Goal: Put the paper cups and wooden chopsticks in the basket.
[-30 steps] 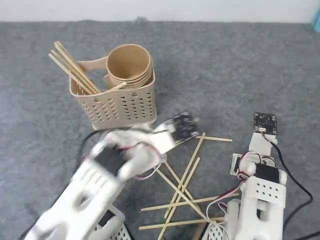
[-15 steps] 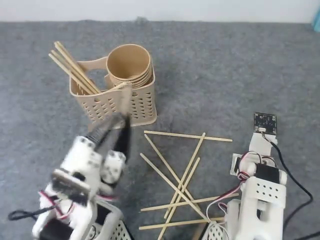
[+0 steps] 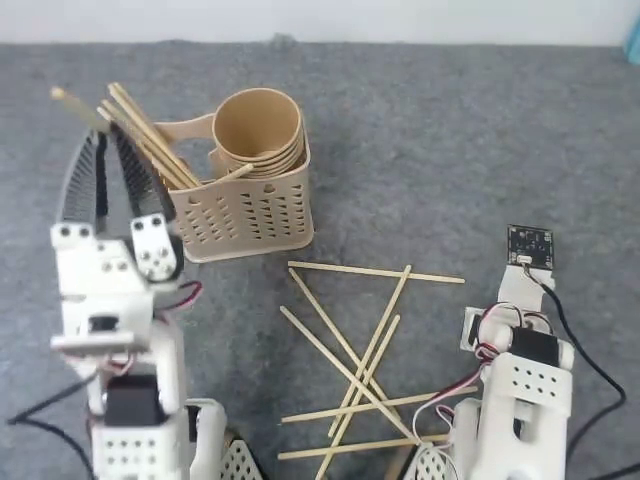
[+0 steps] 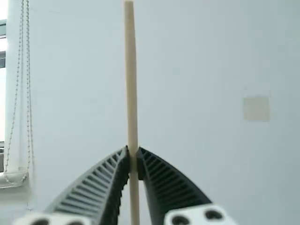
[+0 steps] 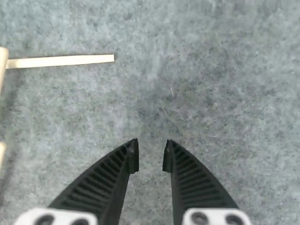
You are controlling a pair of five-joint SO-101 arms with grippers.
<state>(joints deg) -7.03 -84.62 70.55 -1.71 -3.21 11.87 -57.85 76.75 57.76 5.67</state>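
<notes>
Left tool (image 3: 103, 138) newly raised beside basket (image 3: 240, 215), chopstick (image 4: 131, 70) pinched in wrist view; right tool (image 5: 150, 157) slightly parted

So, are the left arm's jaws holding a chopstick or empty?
Holding one: the left wrist view shows the jaws closed on the shaft of a chopstick.

Tan cups (image 3: 258, 125) stacked in beige slotted basket (image 3: 240, 215), chopsticks (image 3: 150, 140) leaning beside them; more chopsticks (image 3: 360, 350) crisscrossed on counter (image 3: 450, 150); one chopstick (image 4: 131, 84) pinched between left fingers (image 4: 98, 192).
</notes>
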